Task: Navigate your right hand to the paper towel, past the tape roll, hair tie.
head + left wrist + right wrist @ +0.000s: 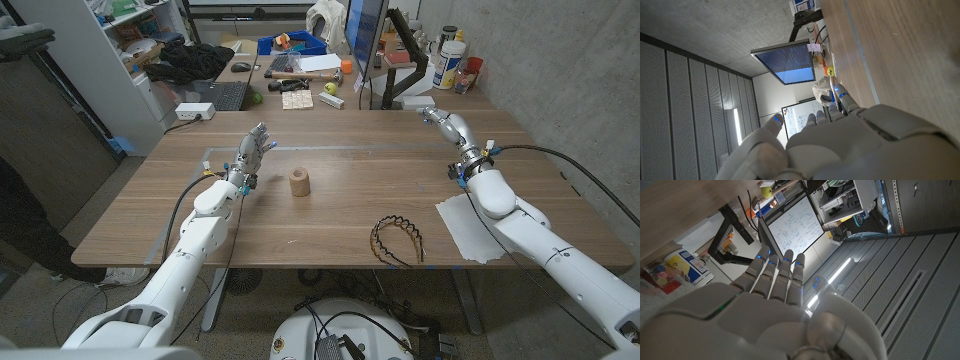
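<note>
A flat white paper towel (475, 228) lies on the wooden counter by its near edge, beside the right forearm.

A small brown cardboard tape roll (299, 182) stands mid-counter.

A black scalloped hair band (397, 240) lies flat between them.
</note>
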### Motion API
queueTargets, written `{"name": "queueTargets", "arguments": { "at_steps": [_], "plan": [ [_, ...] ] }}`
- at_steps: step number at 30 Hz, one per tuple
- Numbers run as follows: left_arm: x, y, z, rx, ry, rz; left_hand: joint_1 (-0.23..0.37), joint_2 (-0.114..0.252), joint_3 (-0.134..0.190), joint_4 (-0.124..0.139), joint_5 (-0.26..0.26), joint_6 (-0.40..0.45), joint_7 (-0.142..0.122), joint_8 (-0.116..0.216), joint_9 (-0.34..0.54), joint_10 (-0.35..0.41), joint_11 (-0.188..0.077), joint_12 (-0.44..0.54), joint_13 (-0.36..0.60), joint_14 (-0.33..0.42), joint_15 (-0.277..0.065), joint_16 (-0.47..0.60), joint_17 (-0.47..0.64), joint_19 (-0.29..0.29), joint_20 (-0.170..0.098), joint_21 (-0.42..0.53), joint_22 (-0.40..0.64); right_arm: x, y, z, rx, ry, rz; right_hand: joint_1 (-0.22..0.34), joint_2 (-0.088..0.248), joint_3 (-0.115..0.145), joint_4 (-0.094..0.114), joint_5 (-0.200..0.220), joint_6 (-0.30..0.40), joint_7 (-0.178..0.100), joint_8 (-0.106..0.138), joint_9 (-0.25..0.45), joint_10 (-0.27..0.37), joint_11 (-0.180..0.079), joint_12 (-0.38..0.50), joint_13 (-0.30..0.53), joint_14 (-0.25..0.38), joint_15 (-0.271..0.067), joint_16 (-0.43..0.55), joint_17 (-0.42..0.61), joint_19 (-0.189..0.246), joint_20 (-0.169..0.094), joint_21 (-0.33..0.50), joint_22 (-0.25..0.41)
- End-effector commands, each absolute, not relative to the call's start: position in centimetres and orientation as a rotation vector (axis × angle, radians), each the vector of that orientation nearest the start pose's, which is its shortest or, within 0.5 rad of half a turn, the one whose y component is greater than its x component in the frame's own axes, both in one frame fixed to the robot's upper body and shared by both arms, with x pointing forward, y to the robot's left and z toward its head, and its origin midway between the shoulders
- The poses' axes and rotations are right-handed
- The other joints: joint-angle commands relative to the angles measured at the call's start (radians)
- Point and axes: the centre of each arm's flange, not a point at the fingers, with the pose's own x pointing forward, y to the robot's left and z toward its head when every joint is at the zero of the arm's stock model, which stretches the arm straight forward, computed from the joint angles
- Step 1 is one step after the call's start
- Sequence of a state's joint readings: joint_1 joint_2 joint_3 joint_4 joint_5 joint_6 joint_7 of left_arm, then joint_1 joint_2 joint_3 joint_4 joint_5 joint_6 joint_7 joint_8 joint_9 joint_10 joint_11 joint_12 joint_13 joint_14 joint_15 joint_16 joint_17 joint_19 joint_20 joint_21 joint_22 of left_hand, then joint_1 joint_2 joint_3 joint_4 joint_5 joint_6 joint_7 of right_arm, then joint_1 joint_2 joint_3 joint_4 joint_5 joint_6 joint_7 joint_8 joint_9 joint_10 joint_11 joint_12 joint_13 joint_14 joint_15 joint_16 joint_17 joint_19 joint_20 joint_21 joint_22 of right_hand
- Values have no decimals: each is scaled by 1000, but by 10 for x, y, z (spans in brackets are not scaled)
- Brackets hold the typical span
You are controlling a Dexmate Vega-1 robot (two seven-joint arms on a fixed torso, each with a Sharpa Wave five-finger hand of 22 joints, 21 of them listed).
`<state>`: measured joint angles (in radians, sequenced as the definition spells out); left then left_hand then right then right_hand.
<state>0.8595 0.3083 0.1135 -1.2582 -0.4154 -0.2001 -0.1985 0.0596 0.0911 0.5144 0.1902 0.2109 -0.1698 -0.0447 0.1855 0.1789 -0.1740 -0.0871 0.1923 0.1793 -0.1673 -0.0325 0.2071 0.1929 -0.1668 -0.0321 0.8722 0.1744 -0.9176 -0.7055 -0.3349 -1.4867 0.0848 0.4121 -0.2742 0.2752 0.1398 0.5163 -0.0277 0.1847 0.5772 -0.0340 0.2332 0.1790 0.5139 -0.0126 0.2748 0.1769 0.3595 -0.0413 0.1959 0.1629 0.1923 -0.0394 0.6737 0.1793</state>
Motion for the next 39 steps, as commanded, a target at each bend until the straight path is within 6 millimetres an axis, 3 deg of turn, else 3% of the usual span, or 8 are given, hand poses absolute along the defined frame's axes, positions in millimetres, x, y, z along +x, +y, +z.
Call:
{"name": "queueTargets", "arguments": {
  "at_steps": [1,12,15,19,39],
  "plan": [
    [661,297,-27,-25,-584,-210,-13,85,4,-5,5,-162,-5,6,4,-164,-8,4,2,-280,-58,4,2,-309,-113,-1,4,574,-321,29,-678,-938,-57,17,1,10,-12,-1,25,-4,2,5,24,-12,5,1,19,-47,-4,1,17,-38,11,3],
    [661,297,-27,-27,-588,-213,-14,86,4,-5,5,-162,-5,5,4,-164,-7,3,2,-279,-58,4,2,-308,-112,-4,5,560,-325,30,-791,-958,-78,27,-4,23,-28,-3,63,-9,-2,5,56,-20,3,1,56,-49,-5,2,61,-46,22,3],
    [661,297,-27,-32,-590,-213,-14,86,4,-5,6,-161,-5,6,4,-164,-7,4,2,-278,-58,4,2,-307,-112,-5,5,556,-325,30,-828,-961,-86,28,-6,25,-32,-4,70,-9,-4,5,66,-23,2,1,71,-63,-3,2,70,-50,23,3],
    [661,296,-28,-34,-589,-215,-15,86,4,-5,6,-161,-5,6,4,-164,-8,3,2,-278,-58,4,2,-307,-112,-5,5,553,-327,30,-868,-961,-93,30,-10,28,-37,-4,78,-7,-6,5,72,-12,0,1,78,-65,-5,2,74,-51,23,3],
    [660,297,-28,-34,-589,-208,-16,86,5,-5,6,-159,-5,6,4,-163,-8,3,2,-277,-56,3,2,-304,-109,-10,5,532,-334,32,-1092,-940,-158,40,0,43,-46,-2,90,-10,-14,5,75,-17,-10,1,79,-72,-13,3,77,-55,19,3]
  ]
}}
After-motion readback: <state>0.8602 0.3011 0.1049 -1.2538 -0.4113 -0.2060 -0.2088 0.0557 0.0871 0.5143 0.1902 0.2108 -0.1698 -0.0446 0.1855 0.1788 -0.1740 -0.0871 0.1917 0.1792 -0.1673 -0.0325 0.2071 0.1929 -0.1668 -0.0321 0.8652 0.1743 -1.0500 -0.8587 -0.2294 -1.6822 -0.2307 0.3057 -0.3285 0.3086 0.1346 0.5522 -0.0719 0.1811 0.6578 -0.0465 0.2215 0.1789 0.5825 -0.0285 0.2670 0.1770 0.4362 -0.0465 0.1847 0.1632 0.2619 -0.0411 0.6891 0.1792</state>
